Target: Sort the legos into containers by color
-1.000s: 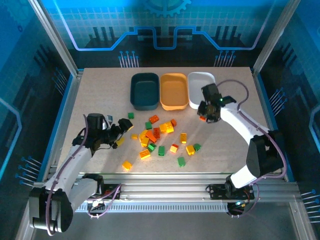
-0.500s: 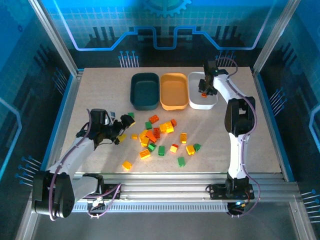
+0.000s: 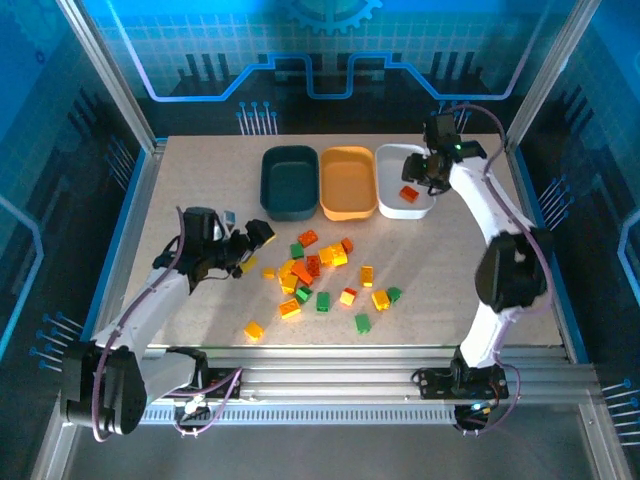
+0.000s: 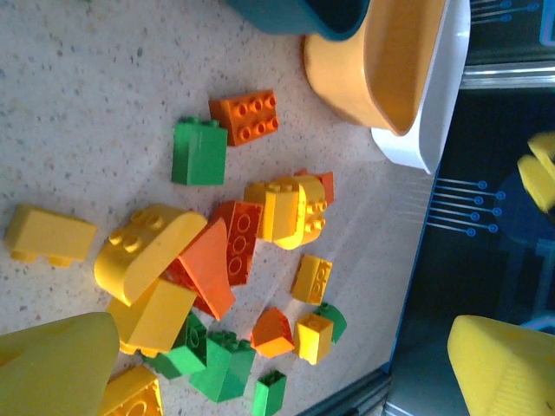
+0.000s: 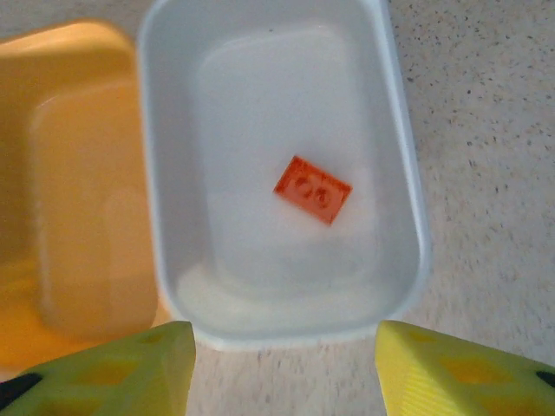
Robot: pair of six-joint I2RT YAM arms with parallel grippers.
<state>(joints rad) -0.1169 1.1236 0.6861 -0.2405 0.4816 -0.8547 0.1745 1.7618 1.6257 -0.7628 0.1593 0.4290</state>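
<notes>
One red-orange brick (image 5: 313, 190) in white tray (image 5: 173, 130) below right gripper (image 5: 282, 351), jaws spread; left gripper (image 4: 282, 329) jaws spread, lego pile (image 4: 234, 251) ahead; speckled beige tabletop (image 4: 87, 104), blue-lit panels (image 3: 320, 50) behind.

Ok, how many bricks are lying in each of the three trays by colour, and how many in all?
Dark teal tray: 0
Orange-yellow tray: 0
White tray: 1, a red-orange brick
Total in trays: 1

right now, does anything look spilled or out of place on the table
Nothing stands out. One red brick lies flat in the white tray; the other bricks lie loose on the table, unsorted.
</notes>
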